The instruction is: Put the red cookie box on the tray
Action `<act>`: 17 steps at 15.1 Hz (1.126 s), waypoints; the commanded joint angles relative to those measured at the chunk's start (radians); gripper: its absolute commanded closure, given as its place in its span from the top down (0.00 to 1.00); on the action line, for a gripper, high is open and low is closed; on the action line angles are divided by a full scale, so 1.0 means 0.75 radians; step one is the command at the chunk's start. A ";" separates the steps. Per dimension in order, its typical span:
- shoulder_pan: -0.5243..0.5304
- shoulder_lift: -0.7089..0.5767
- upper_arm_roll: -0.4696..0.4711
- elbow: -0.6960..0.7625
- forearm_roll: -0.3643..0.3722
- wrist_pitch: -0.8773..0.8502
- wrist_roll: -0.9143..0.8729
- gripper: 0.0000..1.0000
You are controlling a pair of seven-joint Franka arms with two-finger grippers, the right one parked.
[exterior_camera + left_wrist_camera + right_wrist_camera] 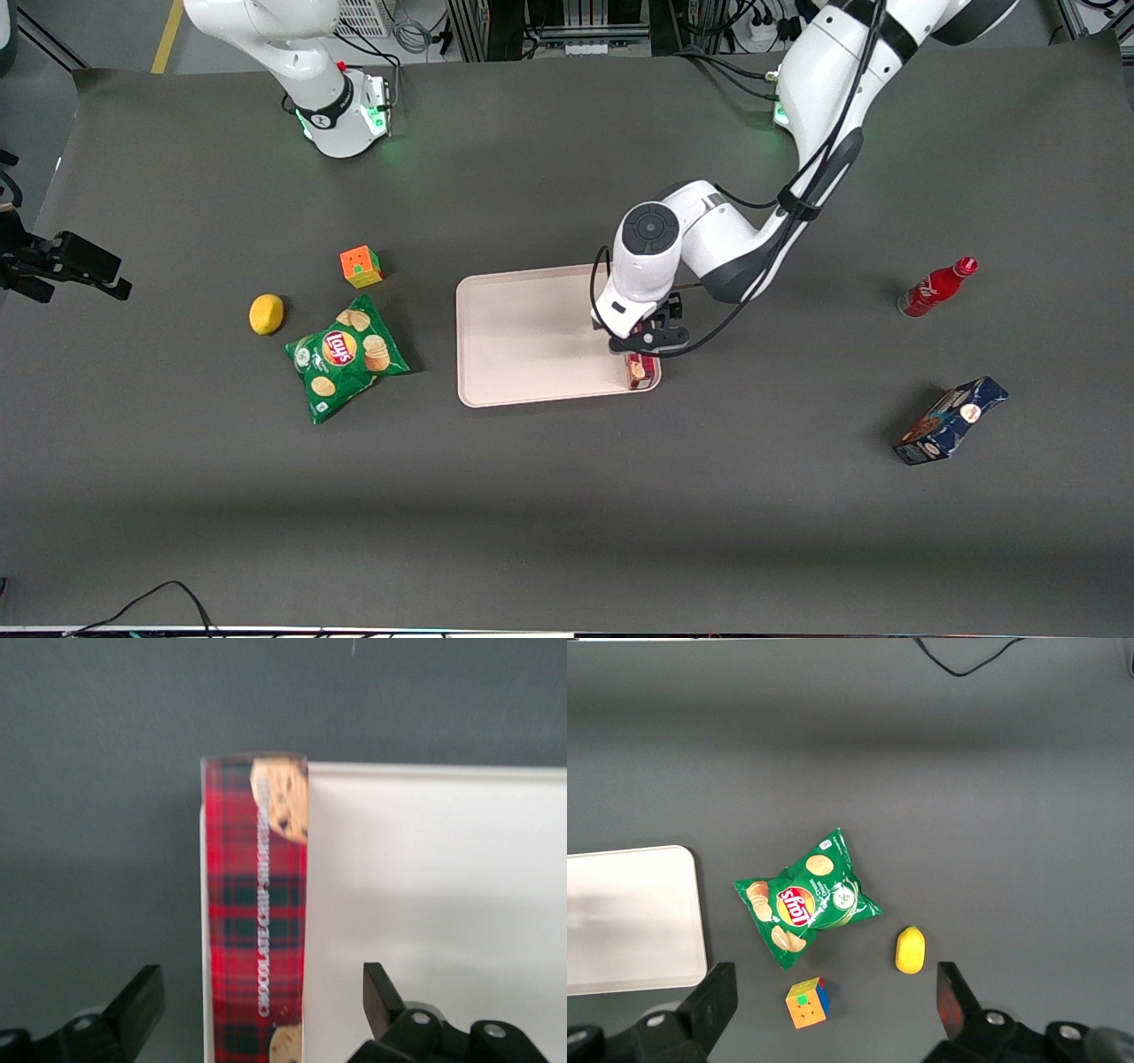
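The gripper [649, 341] hangs right over the tray's [523, 341] edge at the working arm's end, and its jaws are wide apart. In the wrist view both black fingers [133, 1005] stand clear of the cookie box [255, 904], one on each side, with open space between each pad and the carton. Nothing is being held.

The cookie box [640, 369] lies on the tray, flat along that same rim, close to the corner nearest the front camera. From the front only its near end pokes out from under the gripper; the rest is hidden by the wrist. Up close, the red plaid side faces the camera, a cookie picture at each end, and the long edge runs flush with the tray's [425, 904] raised rim, grey table on one side and pale tray floor on the other.

Around the table: a green chip bag [345, 357] sits toward the parked arm's end, with a lemon [266, 314] beside it and a small colour cube [361, 266] just farther from the front camera. Toward the working arm's end, well apart from the tray, a red soda bottle [935, 288] stands upright, and a dark blue snack box [951, 421] rests nearer the camera.
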 commanded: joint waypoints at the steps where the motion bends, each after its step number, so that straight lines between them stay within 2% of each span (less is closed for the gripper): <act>1: 0.090 -0.124 -0.031 0.013 0.019 -0.092 0.022 1.00; 2: 0.115 -0.158 -0.043 0.036 0.009 -0.154 0.091 1.00; 5: 0.205 -0.283 -0.047 0.067 -0.113 -0.277 0.263 1.00; 8: 0.279 -0.442 -0.021 0.069 -0.171 -0.391 0.421 1.00; 10: 0.285 -0.528 0.089 0.095 -0.222 -0.465 0.568 1.00; 14: 0.281 -0.631 0.367 0.244 -0.377 -0.773 1.104 1.00; 17: 0.279 -0.702 0.476 0.312 -0.382 -0.949 1.186 1.00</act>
